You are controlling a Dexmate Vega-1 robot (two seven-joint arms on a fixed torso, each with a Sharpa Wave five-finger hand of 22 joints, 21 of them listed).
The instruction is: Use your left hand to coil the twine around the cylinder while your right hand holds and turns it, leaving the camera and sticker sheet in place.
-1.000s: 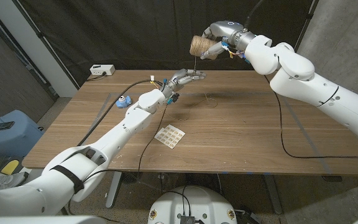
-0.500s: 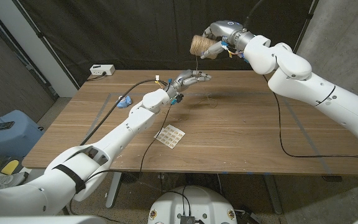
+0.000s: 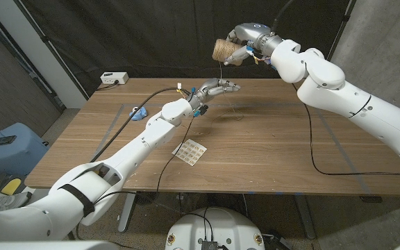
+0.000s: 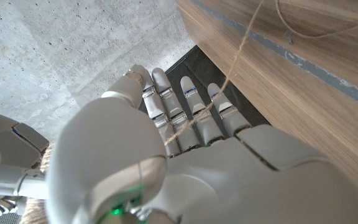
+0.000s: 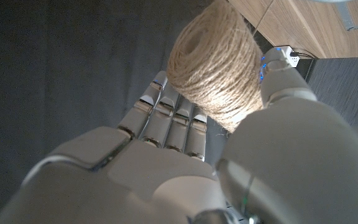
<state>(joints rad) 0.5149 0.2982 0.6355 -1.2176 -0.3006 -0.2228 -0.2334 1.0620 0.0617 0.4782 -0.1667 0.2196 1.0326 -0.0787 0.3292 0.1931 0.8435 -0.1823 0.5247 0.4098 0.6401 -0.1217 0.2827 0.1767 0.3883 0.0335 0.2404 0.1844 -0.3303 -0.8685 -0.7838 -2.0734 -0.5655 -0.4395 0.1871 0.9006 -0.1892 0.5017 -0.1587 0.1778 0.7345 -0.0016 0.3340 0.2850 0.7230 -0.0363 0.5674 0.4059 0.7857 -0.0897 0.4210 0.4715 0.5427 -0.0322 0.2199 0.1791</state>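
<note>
Tan twine-wound cylinder [image 3: 222, 50] held aloft by right hand [image 3: 239, 51]; left hand [image 3: 217, 88] pinches its thin twine strand [image 4: 229, 81] above the wooden bench [image 3: 269, 153].

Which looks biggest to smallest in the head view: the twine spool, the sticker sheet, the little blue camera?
1. Sticker sheet, by a small margin.
2. Twine spool, held up by the right robot hand; being raised nearer the camera, its rank is unsure.
3. Blue camera, clearly smallest.
</note>
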